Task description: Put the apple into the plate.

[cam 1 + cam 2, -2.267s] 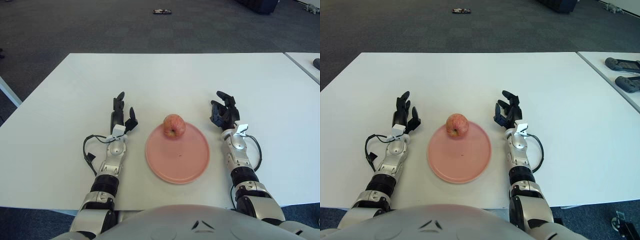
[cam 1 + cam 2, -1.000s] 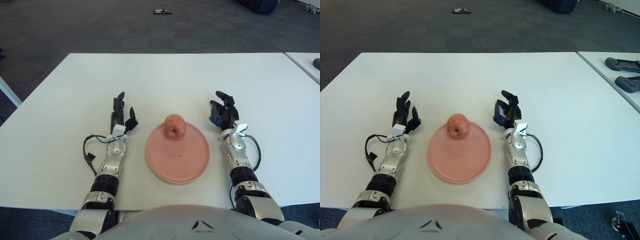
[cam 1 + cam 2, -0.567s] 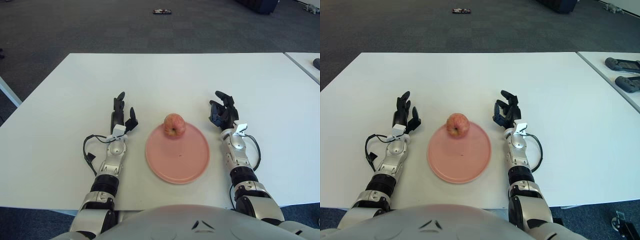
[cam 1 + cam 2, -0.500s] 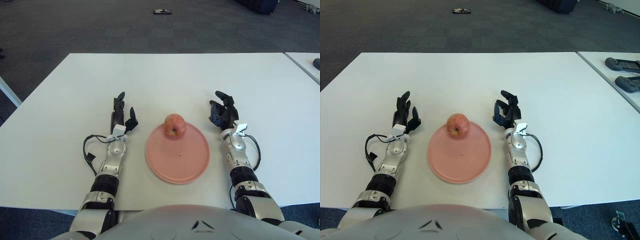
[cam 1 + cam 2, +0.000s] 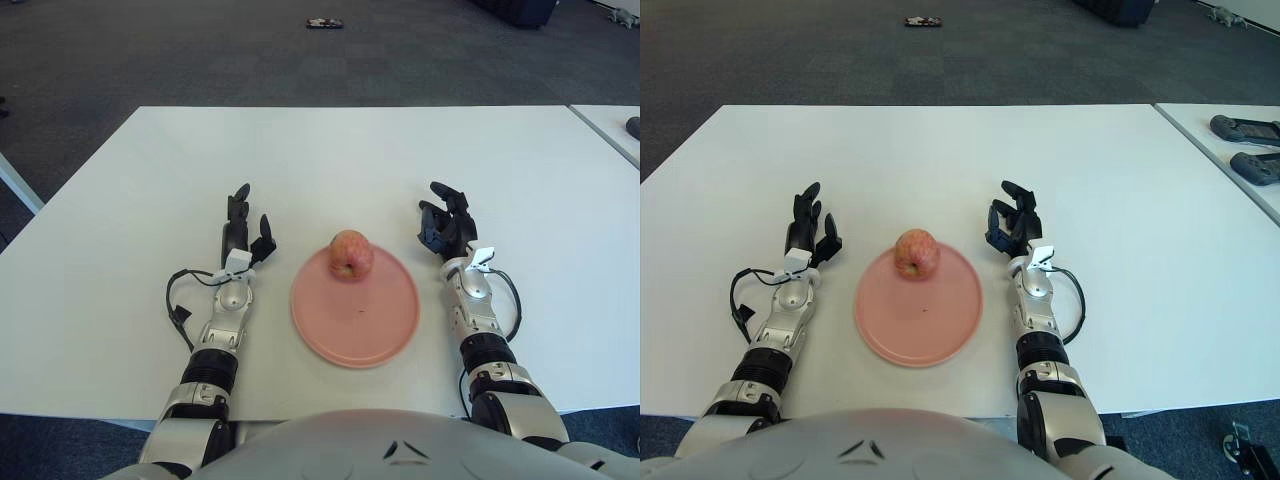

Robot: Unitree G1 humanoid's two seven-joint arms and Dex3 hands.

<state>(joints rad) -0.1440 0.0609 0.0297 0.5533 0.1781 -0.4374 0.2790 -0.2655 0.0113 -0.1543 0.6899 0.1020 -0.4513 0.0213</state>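
Note:
A red-yellow apple point(image 5: 351, 254) sits on the far part of the round pink plate point(image 5: 355, 315) in the middle of the white table. My left hand point(image 5: 243, 228) shows left of the plate with its fingers stretched out and nothing in them. To the right of the plate is my right hand point(image 5: 445, 222), fingers loosely spread, holding nothing and apart from the apple.
The white table point(image 5: 330, 160) stretches far beyond the plate. A second table edge with dark devices point(image 5: 1243, 145) lies at the far right. A small dark object point(image 5: 324, 22) lies on the grey carpet beyond the table.
The apple has shifted very slightly to the right on the plate. Both hands stay where they were.

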